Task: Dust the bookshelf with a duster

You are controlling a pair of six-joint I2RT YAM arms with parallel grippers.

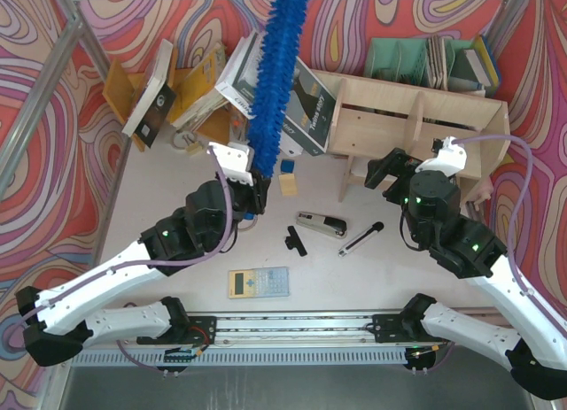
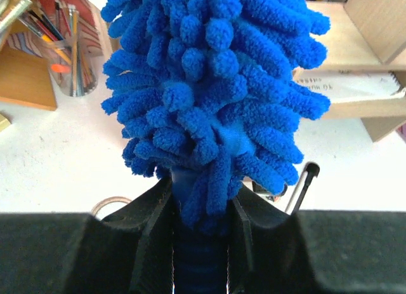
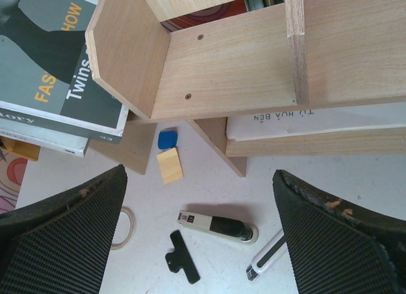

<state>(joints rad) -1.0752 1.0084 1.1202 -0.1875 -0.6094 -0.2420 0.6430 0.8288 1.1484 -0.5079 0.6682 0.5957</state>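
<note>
The bright blue fluffy duster (image 1: 275, 65) points roughly level towards the back, its short handle clamped in my left gripper (image 1: 260, 190) near the table's middle, left of the bookshelf. In the left wrist view the duster (image 2: 216, 84) fills the frame above the left gripper (image 2: 200, 243), whose jaws are shut on the handle. The pale plywood bookshelf (image 1: 416, 118) stands at the back right. It also shows in the left wrist view (image 2: 355, 46) and the right wrist view (image 3: 254, 59). My right gripper (image 1: 390, 173) is open and empty in front of the shelf's left end, and shows in the right wrist view (image 3: 202, 238).
A stapler (image 1: 322, 224), a black clip (image 1: 296, 241), a black-and-white pen-like tool (image 1: 361, 239) and a calculator (image 1: 258, 282) lie between the arms. Books (image 1: 306, 100) lean against the shelf's left end. An orange book rack (image 1: 190, 91) stands back left, a green file organiser (image 1: 399, 60) behind the shelf.
</note>
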